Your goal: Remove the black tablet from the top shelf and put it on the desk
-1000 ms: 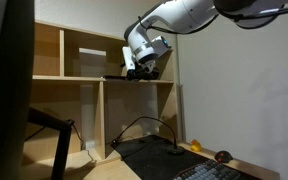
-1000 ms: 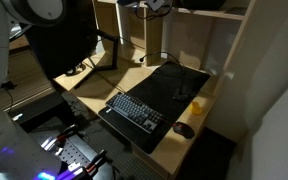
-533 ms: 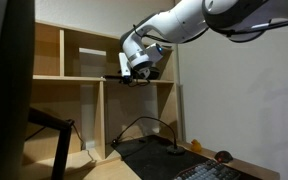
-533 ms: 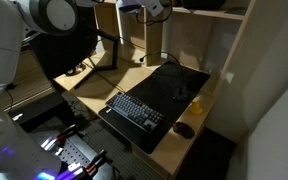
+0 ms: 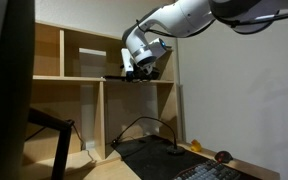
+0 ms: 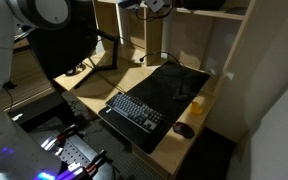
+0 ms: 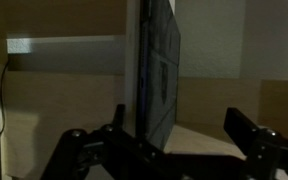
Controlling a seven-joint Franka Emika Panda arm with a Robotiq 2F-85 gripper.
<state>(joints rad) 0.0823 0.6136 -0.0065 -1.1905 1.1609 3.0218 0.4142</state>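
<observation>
Dim room, pale wooden top shelf (image 5: 84,50). The tablet (image 7: 159,60) is up there, edge-on between the jaws of the pincer (image 7: 174,118), which gape wide and grip nothing. It stands close by one jaw and well apart from the other.

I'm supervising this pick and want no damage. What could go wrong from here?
1. In the wrist view the black tablet sits off-centre in the open end effector, much nearer one finger; closing may shove or tip it.
2. The tablet is thin and high on the top shelf; a slip could drop it onto the keyboard on the desk.
</observation>
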